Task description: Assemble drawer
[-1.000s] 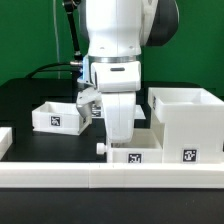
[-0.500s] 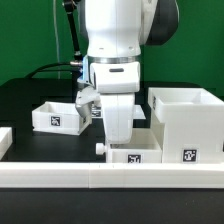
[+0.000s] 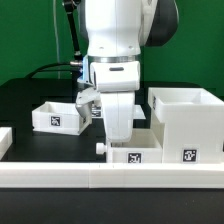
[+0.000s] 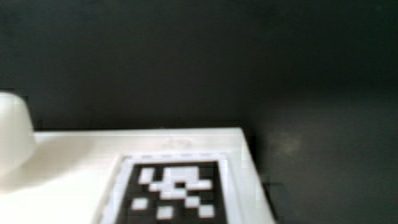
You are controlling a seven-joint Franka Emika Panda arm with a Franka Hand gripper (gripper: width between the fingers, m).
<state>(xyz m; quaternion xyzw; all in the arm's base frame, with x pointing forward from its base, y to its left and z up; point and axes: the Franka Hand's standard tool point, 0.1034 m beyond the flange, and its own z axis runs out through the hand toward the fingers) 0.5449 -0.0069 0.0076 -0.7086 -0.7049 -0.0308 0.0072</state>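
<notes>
Drawer box, small, white, open-topped, tagged (image 3: 56, 115): resting on black table (image 3: 20, 100) at the exterior view's left, well apart from large white open casing (image 3: 185, 120) at the exterior view's right. White two-finger gripper (image 3: 117, 138) hanging low between them, just beside low white tagged panel (image 3: 137, 157) at the near side. Finger spacing hidden: cannot tell whether apart or together. Another tagged side of same low piece seen close in wrist view against dark table.
</notes>
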